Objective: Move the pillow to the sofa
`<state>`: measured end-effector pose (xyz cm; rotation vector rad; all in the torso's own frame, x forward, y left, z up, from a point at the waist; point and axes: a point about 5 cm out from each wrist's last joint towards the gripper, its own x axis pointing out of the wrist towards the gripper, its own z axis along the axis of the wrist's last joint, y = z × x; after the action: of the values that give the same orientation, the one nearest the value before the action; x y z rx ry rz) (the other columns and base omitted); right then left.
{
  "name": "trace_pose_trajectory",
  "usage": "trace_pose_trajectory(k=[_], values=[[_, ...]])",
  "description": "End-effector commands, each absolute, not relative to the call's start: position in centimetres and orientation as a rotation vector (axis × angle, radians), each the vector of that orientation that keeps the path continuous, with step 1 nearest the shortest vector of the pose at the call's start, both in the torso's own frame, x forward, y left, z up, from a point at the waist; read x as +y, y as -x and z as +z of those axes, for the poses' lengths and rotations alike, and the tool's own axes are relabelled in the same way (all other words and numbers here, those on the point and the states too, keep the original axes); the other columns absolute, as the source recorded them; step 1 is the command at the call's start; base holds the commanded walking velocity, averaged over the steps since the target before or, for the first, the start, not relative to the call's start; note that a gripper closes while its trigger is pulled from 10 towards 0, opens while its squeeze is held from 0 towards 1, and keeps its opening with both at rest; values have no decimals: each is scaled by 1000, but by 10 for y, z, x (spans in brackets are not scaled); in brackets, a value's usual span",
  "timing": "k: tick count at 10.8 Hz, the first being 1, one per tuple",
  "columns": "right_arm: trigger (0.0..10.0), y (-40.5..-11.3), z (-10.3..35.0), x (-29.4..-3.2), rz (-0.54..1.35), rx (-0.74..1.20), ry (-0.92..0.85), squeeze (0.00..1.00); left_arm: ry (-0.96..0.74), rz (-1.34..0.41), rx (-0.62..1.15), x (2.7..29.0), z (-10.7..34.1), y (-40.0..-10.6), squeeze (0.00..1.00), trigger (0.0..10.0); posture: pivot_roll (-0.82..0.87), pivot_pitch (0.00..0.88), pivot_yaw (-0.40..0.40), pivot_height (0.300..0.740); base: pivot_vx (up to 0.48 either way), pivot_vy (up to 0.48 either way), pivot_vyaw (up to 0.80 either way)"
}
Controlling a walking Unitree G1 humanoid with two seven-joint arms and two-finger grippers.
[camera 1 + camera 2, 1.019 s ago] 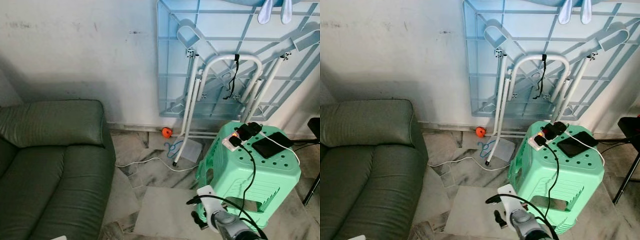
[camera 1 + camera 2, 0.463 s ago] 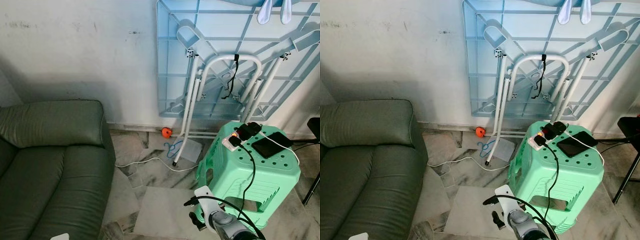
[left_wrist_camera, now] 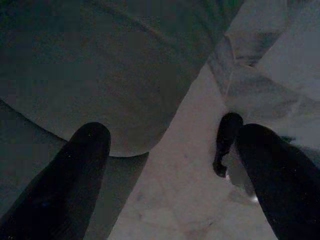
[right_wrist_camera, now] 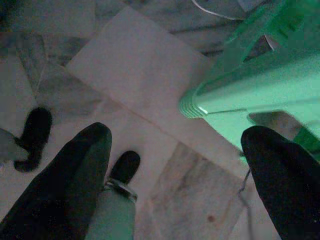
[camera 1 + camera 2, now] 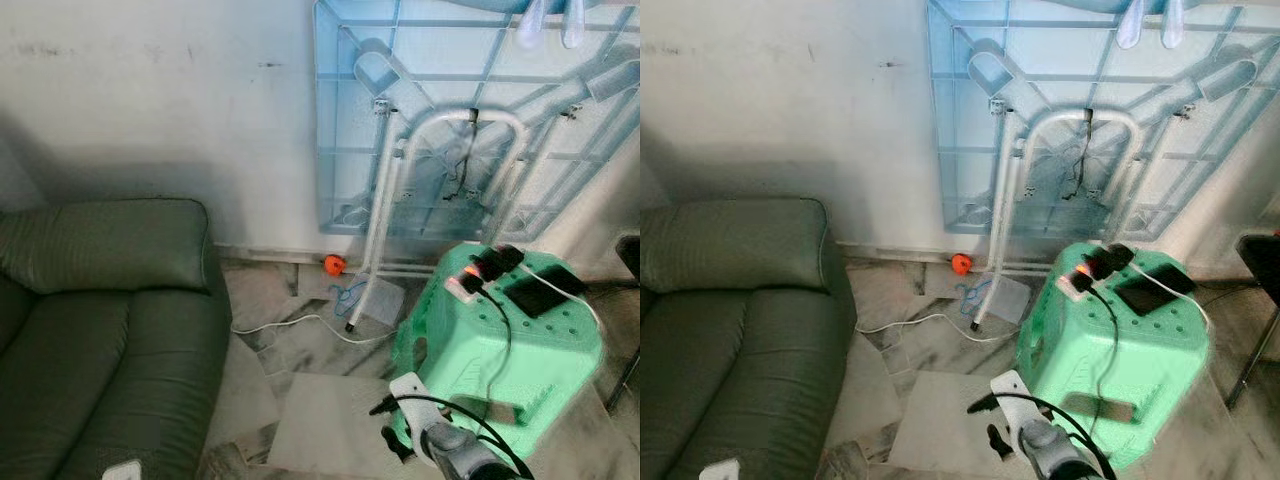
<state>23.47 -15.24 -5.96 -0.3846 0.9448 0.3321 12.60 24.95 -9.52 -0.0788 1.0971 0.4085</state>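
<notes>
- Green leather covers the sofa (image 5: pixel 110 330) on the robot's left in the head views. Where the pillow is, I cannot tell.
- I think a pillow is soft, light and squashy. It will not break. A good pinch on a corner or an edge, with lots of cloth between the fingers, should hold it.
- Also in the head views, a mint green stool (image 5: pixel 500 350) stands on the right with a phone (image 5: pixel 540 290) and plugs on top. A white cable (image 5: pixel 290 325) lies on the floor between stool and sofa. It could catch a foot. A blue folded table (image 5: pixel 450 120) leans on the wall.
- In the left wrist view, the left gripper (image 3: pixel 170 132) hangs by the sofa's round edge, jaws wide apart and holding nothing.
- In the right wrist view, the right gripper (image 4: pixel 177 137) hangs over the floor tiles beside the stool, jaws also wide apart and holding nothing.
</notes>
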Motion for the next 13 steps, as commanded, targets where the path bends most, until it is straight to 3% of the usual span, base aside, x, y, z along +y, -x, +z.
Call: trace_pose_trajectory(k=[1, 6, 9, 13], values=[[10000, -236, -59, -149, 355, 940, 395, 0, 74, 412, 1127, 252, -98, -117, 0, 10000, -70, 0, 34, 740, 0, 0, 800], [10000, -236, -59, -145, 377, 930, 430, 0, 35, 408, 1131, 254, -96, -119, 0, 10000, -70, 0, 37, 740, 0, 0, 800], [10000, -237, -59, -146, 397, 926, 465, 0, -114, 387, 1180, 259, -96, -114, 0, 10000, -70, 0, 37, 740, 0, 0, 800], [10000, -237, -58, -146, 415, 921, 495, 0, -161, 373, 1181, 259, -96, -117, 0, 10000, -69, 0, 34, 740, 0, 0, 800]])
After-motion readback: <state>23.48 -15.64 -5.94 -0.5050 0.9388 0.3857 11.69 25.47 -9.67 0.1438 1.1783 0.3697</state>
